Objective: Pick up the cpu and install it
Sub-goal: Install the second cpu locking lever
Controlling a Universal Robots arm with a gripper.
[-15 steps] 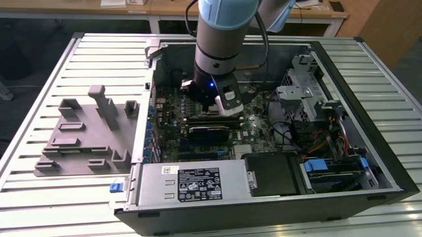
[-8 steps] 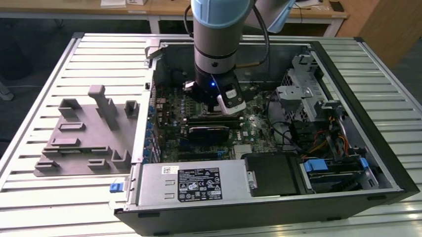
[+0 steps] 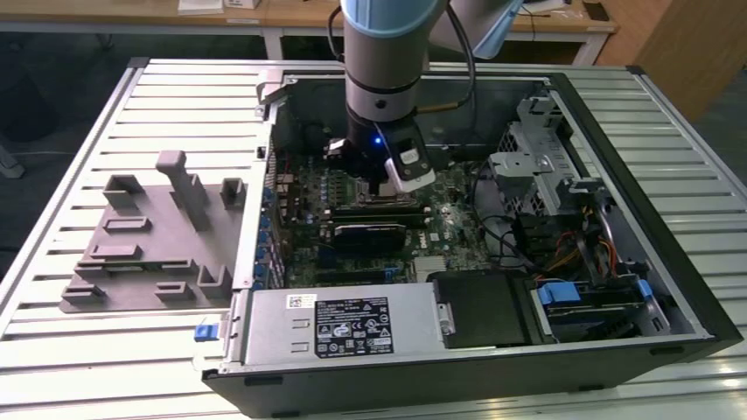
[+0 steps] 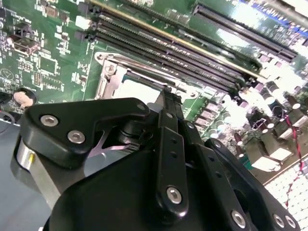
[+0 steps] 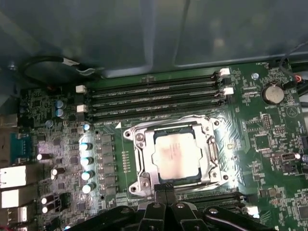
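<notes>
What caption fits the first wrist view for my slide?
Silver cpu seated in the motherboard socket, gripper poised at its edge.

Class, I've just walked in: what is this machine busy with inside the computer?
A robot arm reaches down into an open computer case on a slatted table. Its end effector hovers over the motherboard's socket, where the cpu already lies inside the metal frame. Nothing is visibly held.
</notes>
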